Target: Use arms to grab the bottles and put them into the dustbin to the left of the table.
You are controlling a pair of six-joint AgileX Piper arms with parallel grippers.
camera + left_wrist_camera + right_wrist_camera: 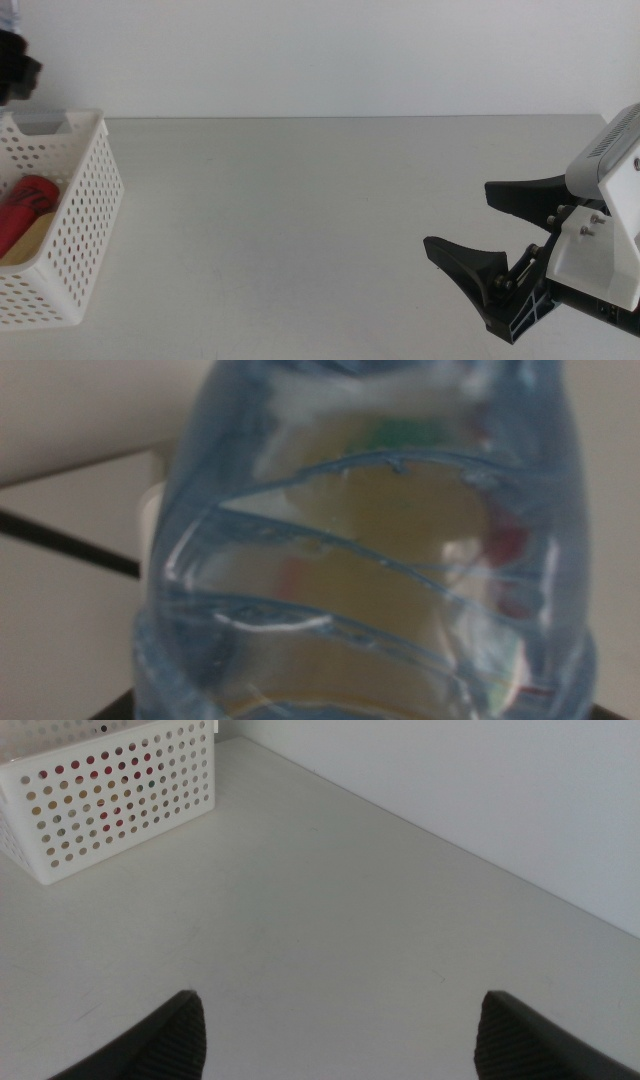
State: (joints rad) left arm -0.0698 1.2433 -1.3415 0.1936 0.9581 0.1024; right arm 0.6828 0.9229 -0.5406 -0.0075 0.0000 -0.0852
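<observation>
On off-white table (300,220) by white wall (330,55): right gripper (470,222) spread; left gripper's state unclear.

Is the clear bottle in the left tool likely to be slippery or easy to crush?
The clear bottle looks thin-walled with molded ridges, so it probably dents under pressure. Its glossy surface may slip. It appears nearly empty, so likely light.

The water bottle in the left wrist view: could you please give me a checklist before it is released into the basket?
1. Water bottle fills the left wrist view, apparently in the left pincer: ok.
2. Left pincer above the basket: cannot tell; only a dark part shows at the middle view's top left.
3. Basket has room beside the red can: ok.
4. Right pincer open, away from the basket: ok.
5. Table has no other bottle visible: ok.
</observation>
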